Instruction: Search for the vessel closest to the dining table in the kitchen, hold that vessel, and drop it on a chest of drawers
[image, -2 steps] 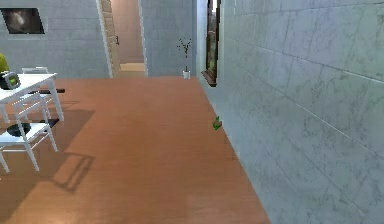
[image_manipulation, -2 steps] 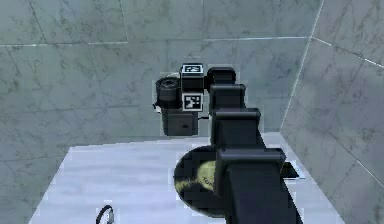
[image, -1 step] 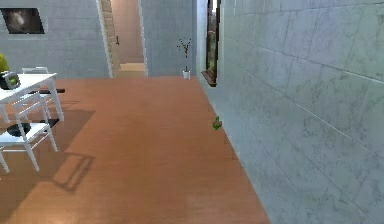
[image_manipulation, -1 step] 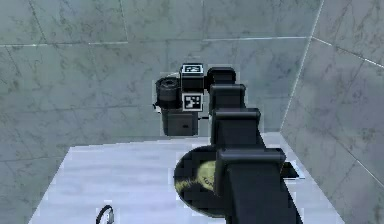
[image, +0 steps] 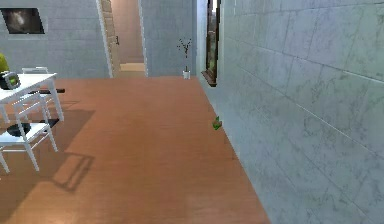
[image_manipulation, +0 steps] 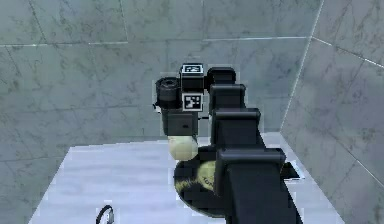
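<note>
The robot's dark pincer (image_manipulation: 176, 118) shows above a pale grey flat-topped desk (image_manipulation: 110, 180) set against a grey tiled wall (image_manipulation: 80, 70), with a small cream rounded object (image_manipulation: 182, 148), possibly the vessel, right at its far end. Whether the pincer is grasping that object or is released cannot be told, nor whether the object rests on the desk. It looks light, rigid, smooth and breakable, probably best taken gently around its rounded body.
</note>
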